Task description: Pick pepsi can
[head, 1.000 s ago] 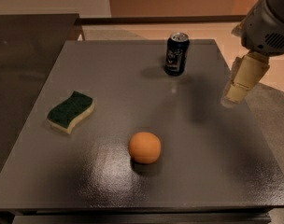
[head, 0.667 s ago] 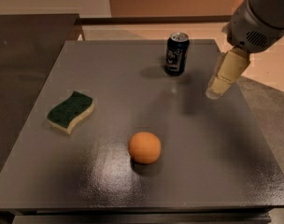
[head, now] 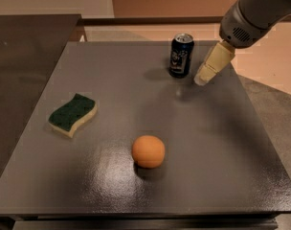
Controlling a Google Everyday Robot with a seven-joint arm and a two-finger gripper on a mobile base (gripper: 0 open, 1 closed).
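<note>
Currently the pepsi can (head: 181, 55) stands upright near the table's (head: 112, 80) far edge. The end effector (head: 201, 80) hangs tilted just beside it on the right, above the table; whether it is spread or closed cannot be told. An orange (head: 148, 151) and a sponge (head: 72, 114) lie nearer.

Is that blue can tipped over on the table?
No, the pepsi can stands upright near the far edge of the table, with the pincer hovering just right of it in the picture.
</note>
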